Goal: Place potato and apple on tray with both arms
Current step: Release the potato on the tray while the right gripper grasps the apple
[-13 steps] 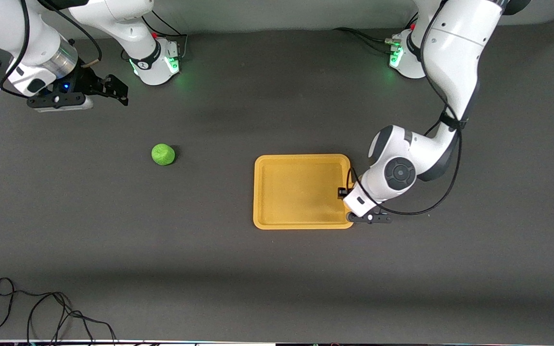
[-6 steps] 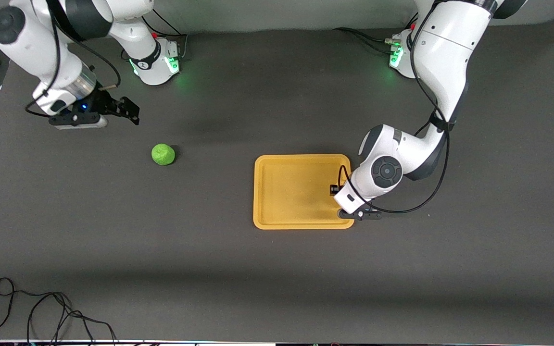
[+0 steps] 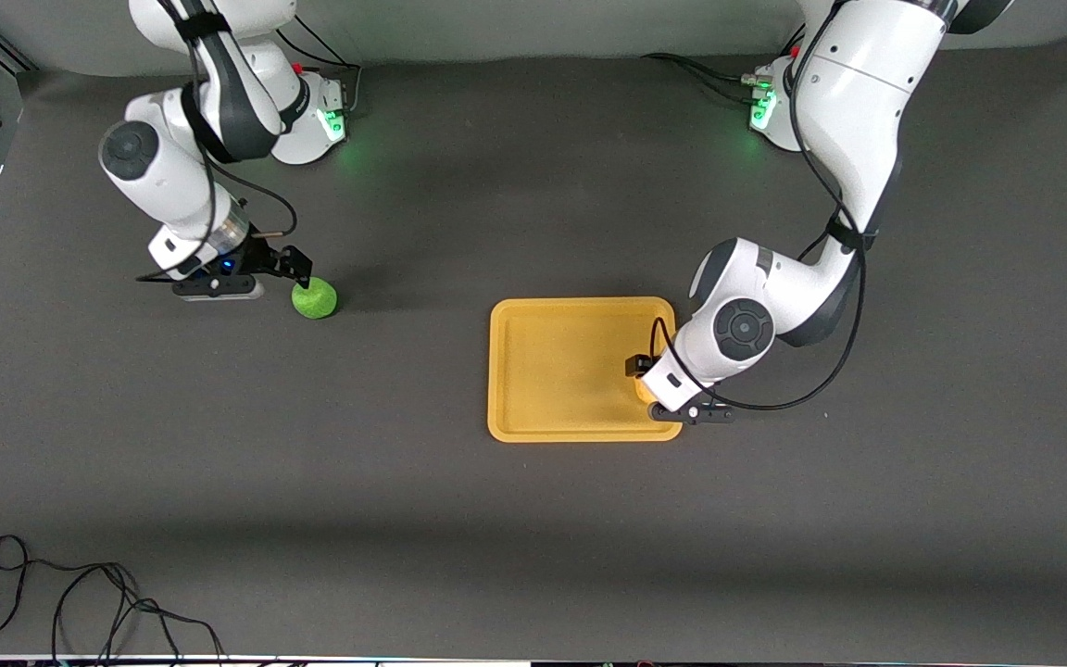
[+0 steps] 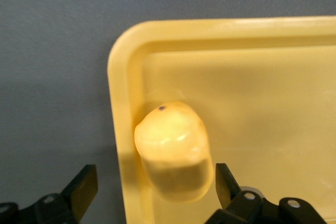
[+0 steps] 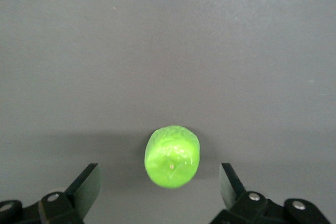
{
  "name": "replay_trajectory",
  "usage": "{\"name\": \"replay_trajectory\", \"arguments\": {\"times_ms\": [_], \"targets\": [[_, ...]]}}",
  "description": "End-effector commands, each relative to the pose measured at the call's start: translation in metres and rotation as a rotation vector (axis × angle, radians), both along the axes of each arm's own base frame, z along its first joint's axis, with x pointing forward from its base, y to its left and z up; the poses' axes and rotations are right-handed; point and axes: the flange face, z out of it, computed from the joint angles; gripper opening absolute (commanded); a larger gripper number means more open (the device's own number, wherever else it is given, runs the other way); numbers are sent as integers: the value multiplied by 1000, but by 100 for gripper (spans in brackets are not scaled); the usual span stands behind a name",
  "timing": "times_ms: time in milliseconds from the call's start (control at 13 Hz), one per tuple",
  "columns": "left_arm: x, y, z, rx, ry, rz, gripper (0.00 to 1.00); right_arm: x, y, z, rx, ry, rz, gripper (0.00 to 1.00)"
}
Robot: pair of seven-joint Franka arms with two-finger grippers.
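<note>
Right tool (image 3: 297, 270) descending toward apple (image 3: 314, 299).

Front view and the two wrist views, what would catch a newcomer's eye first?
The orange-yellow tray near the middle of the table stands out first, with the potato lying in its corner toward the left arm's end, between the open fingers of the left end effector. Next is the bright green apple on the dark table toward the right arm's end, with the open right end effector well above it.
</note>
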Motion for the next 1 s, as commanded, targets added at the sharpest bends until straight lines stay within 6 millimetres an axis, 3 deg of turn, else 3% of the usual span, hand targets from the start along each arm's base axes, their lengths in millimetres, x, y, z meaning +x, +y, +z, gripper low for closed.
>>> {"name": "replay_trajectory", "arguments": {"times_ms": [0, 231, 308, 462, 615, 692, 769, 846, 923], "targets": [[5, 39, 100, 27, 6, 25, 100, -9, 11, -42, 1, -18, 21, 100], [-4, 115, 224, 61, -44, 34, 100, -22, 9, -83, -5, -33, 23, 100], [-11, 140, 255, 85, -64, 4, 100, -24, 9, -91, -7, -30, 23, 100], [-24, 196, 303, 119, -106, -43, 100, -26, 7, -99, -10, -19, 20, 100], [-31, 234, 327, 196, -146, -65, 100, -27, 6, -106, -14, -7, 18, 100], [-35, 251, 336, 220, -152, -57, 100, -27, 6, -108, -15, -4, 20, 83], [-39, 272, 343, 224, -159, -50, 100, -28, 6, -108, -15, -2, 21, 52], [-42, 290, 347, 207, -159, -109, 100, -28, 6, -108, -16, 2, 22, 39], [-43, 311, 349, 187, -156, -154, 100, -25, 6, -101, -13, -5, 19, 38]]}}
